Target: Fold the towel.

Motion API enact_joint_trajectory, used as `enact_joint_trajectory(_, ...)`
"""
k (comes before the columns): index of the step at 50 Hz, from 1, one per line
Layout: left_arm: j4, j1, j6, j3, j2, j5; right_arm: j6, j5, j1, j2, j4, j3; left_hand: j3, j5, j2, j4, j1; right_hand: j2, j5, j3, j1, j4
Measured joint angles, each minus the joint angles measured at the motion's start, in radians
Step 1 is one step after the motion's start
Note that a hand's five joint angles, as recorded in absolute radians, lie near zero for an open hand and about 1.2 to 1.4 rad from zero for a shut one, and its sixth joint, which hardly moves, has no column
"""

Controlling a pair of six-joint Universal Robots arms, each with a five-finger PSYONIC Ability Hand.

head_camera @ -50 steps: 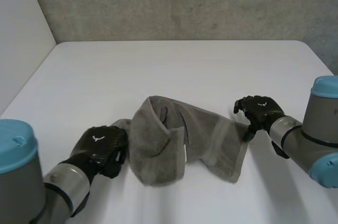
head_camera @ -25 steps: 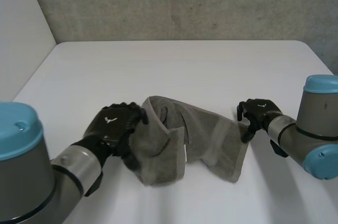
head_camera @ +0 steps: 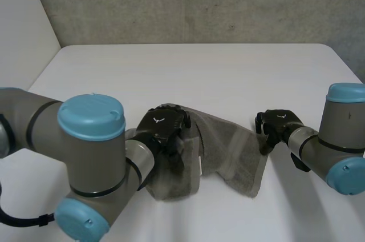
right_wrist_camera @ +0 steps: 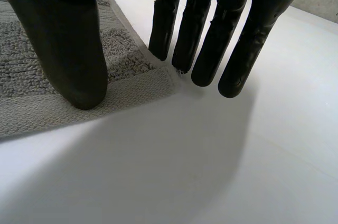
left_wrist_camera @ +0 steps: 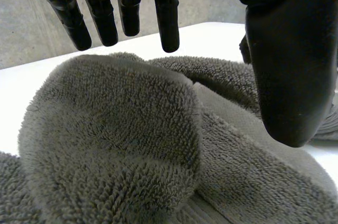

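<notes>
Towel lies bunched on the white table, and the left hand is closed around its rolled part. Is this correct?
Not quite. The left hand is open: the left wrist view shows its fingers straight over the rolled part. The towel does lie bunched on the white table.

No legible text — none anywhere

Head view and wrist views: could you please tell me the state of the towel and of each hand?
Towel: bunched, partly folded over itself, lying on the table.
Left hand: open, fingers straight, above the towel's raised fold.
Right hand: open, fingers straight, at the towel's corner.
</notes>
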Motion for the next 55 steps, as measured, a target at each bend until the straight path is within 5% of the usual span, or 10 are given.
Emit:
enact_joint_trajectory(11, 0.000, -0.004, 0.003, 0.042, -0.064, -0.046, 0.003, -0.003, -0.001, -0.020, 0.016, 0.010, 0.000, 0.000, 0.000, 0.000, 0.000, 0.228, 0.305, 0.235, 0.223, 0.235)
enact_joint_trajectory(55, 0.006, -0.050, 0.007, 0.109, -0.149, -0.069, 0.001, -0.016, 0.002, -0.108, 0.047, 0.115, 0.000, 0.000, 0.000, 0.000, 0.000, 0.128, 0.192, 0.128, 0.119, 0.135)
